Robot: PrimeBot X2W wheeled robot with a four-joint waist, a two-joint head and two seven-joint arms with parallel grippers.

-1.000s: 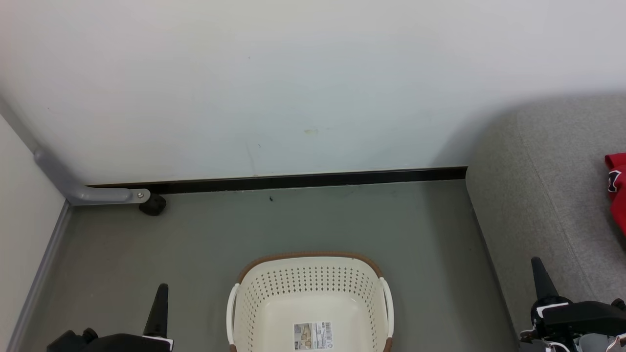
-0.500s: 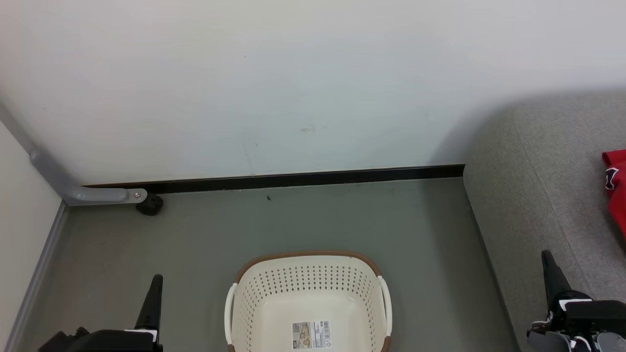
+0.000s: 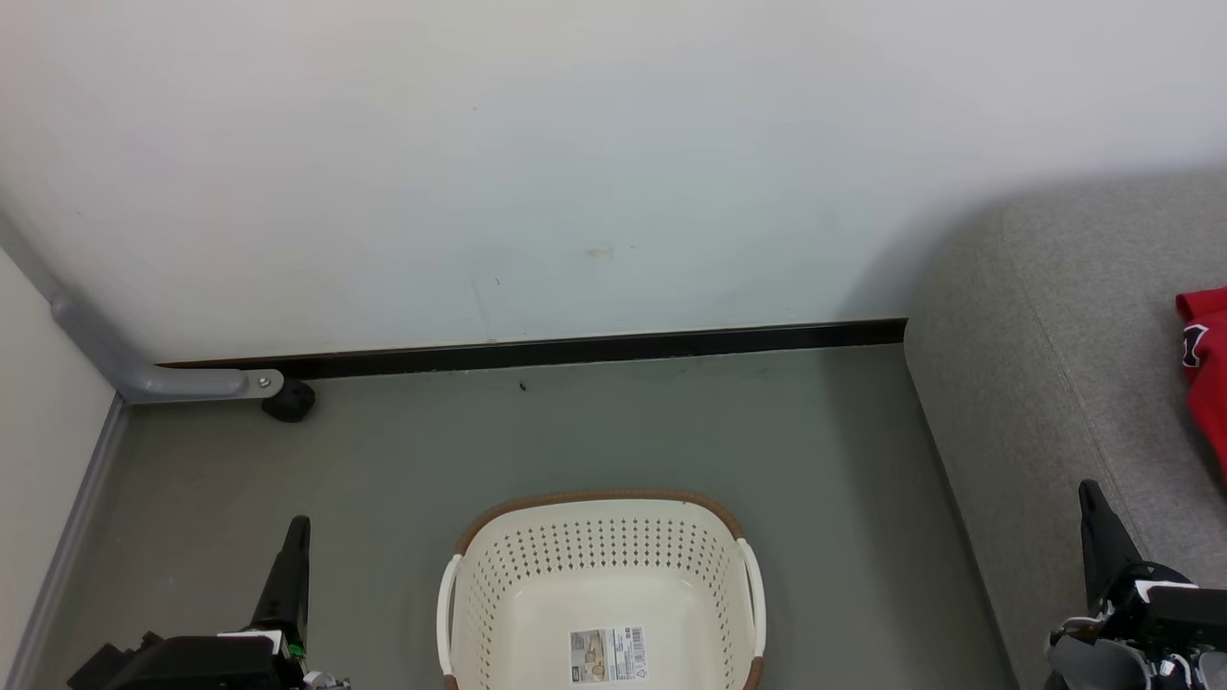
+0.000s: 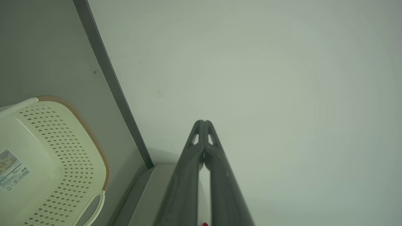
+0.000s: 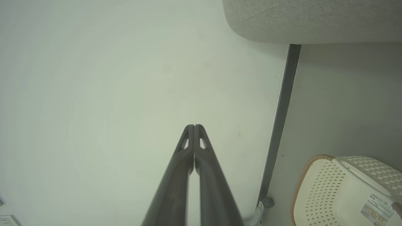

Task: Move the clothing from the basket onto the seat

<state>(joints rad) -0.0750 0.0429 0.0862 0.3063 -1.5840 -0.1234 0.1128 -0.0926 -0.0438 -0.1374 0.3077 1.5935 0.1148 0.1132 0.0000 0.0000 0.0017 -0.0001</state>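
Observation:
The cream perforated basket [image 3: 599, 551] with a brown rim stands on the floor at bottom centre of the head view, holding just a label sticker [image 3: 609, 655]; it also shows as basket [image 4: 47, 150] and basket [image 5: 339, 188]. Red clothing [image 3: 1206, 364] lies on the grey seat [image 3: 1054, 383] at the far right edge. My left gripper [image 3: 295, 525] is shut at the lower left, left of the basket. My right gripper [image 3: 1088, 489] is shut at the lower right, over the seat's front part. Both wrist views show the fingers pressed together, left gripper [image 4: 204, 121], right gripper [image 5: 193, 126], pointing at the white wall.
A white wall [image 3: 575, 163] with a black skirting strip [image 3: 575, 350] closes the back. A grey bracket with a black foot [image 3: 288, 401] sits in the left corner. Grey floor [image 3: 575, 431] lies between basket and wall.
The left gripper has drifted up and left, the right gripper right and slightly up. The view has shifted a little. Both stayed shut.

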